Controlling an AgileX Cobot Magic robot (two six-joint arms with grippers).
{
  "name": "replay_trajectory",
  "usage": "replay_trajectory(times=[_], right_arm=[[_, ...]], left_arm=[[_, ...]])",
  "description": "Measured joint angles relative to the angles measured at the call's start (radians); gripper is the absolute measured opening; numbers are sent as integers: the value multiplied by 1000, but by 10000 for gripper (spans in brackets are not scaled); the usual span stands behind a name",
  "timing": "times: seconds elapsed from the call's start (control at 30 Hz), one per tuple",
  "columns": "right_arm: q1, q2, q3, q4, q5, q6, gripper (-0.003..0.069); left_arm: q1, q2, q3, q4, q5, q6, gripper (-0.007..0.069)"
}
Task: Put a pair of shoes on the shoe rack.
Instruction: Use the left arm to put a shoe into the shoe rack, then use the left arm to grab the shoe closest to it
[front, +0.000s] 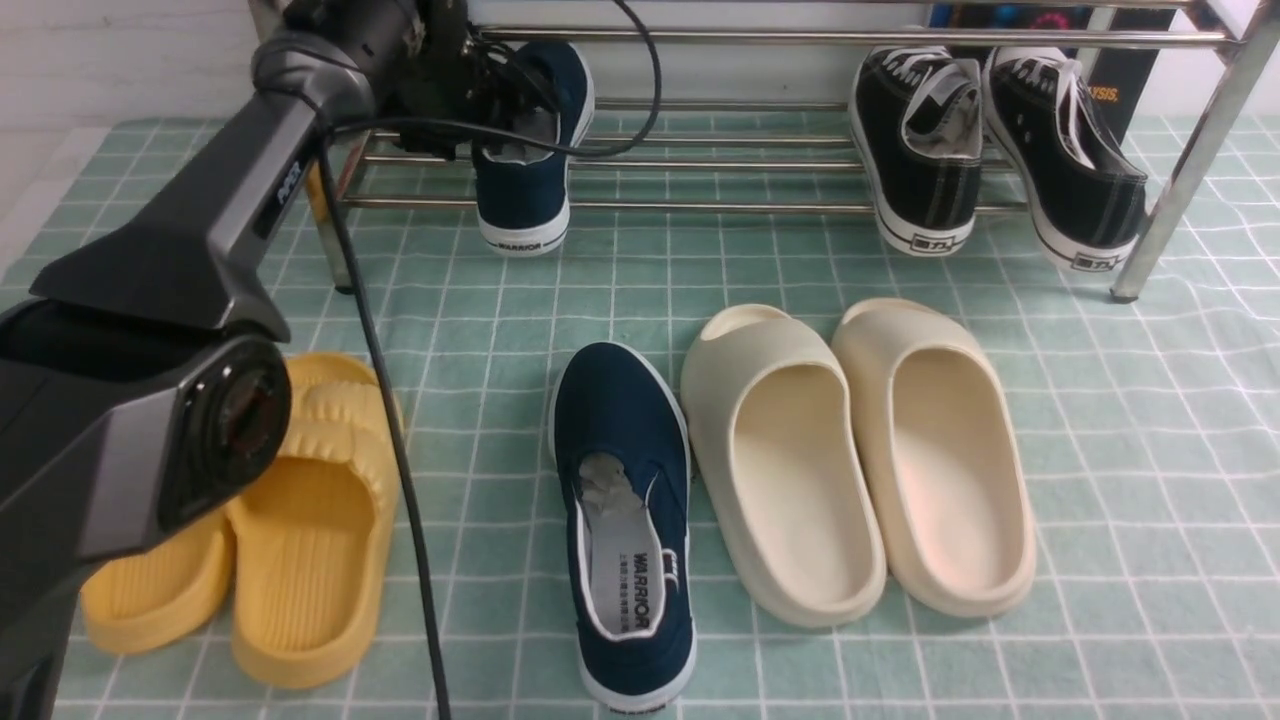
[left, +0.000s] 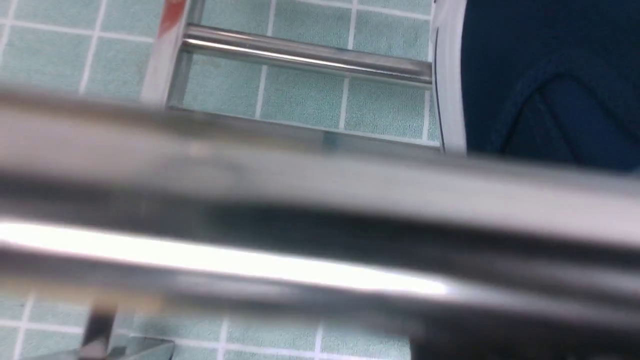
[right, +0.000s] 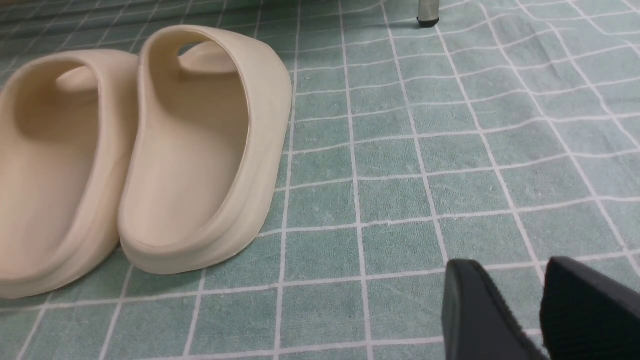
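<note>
Front view: one navy slip-on (front: 525, 150) is set on the lower bars of the shoe rack (front: 760, 207), far left, with the left hand (front: 490, 95) at it; its grip cannot be told. The second navy slip-on (front: 625, 520) lies on the bench (front: 1150, 450), near centre. Left wrist view: blurred tubes (left: 320, 240) and navy canvas (left: 550, 75) are seen. Right wrist view: the right hand (right: 520, 272) is slightly parted, empty.
</note>
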Motion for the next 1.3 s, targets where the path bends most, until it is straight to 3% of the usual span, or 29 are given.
replay_trajectory(times=[0.17,0.6,1.0,1.13,1.3], right_arm=[[0,0,0,0,0,0,239],[0,0,0,0,0,0,239],[0,0,0,0,0,0,239],[0,0,0,0,0,0,239],[0,0,0,0,0,0,239]], left_arm=[[0,-20,-2,-20,39,1,323],[0,-119,-3,-140,251,154,326],[0,-209,17,-244,253,165,309],[0,-270,137,-245,253,169,290],[0,-441,454,-265,253,201,258]])
